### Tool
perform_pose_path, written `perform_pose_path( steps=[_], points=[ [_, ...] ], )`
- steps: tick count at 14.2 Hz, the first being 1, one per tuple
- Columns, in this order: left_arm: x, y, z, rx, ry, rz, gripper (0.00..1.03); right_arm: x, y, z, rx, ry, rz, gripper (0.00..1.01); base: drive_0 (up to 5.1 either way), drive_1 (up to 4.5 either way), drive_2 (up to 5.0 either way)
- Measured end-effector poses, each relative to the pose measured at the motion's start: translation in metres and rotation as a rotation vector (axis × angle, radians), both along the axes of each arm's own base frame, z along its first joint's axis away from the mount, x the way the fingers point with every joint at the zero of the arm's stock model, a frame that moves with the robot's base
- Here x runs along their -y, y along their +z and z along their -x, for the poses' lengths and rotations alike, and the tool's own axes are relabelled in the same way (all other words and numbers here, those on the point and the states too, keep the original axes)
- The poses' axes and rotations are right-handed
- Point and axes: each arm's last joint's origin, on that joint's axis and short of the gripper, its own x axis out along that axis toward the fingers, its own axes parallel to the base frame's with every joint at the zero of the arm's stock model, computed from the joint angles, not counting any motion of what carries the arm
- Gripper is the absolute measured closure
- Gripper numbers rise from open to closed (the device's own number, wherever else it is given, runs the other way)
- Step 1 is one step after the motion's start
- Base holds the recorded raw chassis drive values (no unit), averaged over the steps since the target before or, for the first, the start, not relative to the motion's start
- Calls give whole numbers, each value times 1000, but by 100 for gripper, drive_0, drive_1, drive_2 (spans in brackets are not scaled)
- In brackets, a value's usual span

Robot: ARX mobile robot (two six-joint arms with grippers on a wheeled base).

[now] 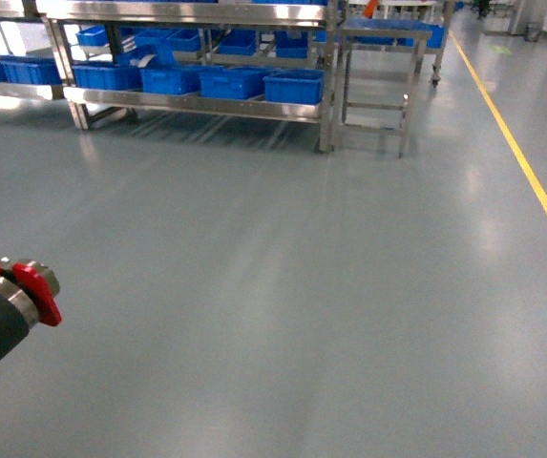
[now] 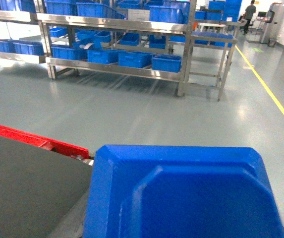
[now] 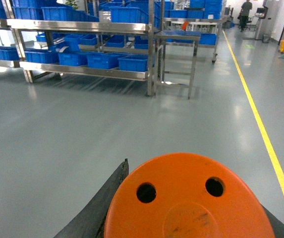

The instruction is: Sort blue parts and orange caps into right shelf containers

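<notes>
A blue part [image 2: 181, 193], a moulded plastic piece, fills the bottom of the left wrist view right at my left gripper. Its fingers are hidden beneath the part. An orange cap [image 3: 189, 201] with two round holes sits between the dark fingers [image 3: 97, 206] of my right gripper [image 3: 191, 218], which is shut on it. The bright-blue containers [image 1: 292, 86] stand far ahead on the lower level of a steel shelf [image 1: 197, 105]; both wrist views also show these containers [image 2: 166, 63] [image 3: 133, 63]. The black and red end of a conveyor belt [image 1: 20, 291] shows in the head view.
Grey floor stretches between me and the shelf. A small steel stand [image 1: 378, 76] with a blue crate on top is right of the shelf. A yellow floor line [image 1: 531, 181] runs along the right. A person [image 2: 251, 10] stands far back.
</notes>
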Motion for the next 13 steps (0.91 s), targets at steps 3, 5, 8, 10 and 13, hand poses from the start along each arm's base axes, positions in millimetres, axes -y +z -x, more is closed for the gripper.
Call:
perform_pose_path(
  steps=[3,5,8,10,13],
  points=[
    [0,0,0,0,0,0,61,0,0,0,0,0,0,58,-160,-160,-160],
    [0,0,0,0,0,0,61,0,0,0,0,0,0,58,-155,-155,-155],
    [0,0,0,0,0,0,61,0,0,0,0,0,0,58,-160,-160,-160],
    [0,0,0,0,0,0,61,0,0,0,0,0,0,58,-162,-162,-162],
    [0,0,0,-2,-2,0,61,0,0,0,-1,-1,0,58,-10,419,-439]
  ],
)
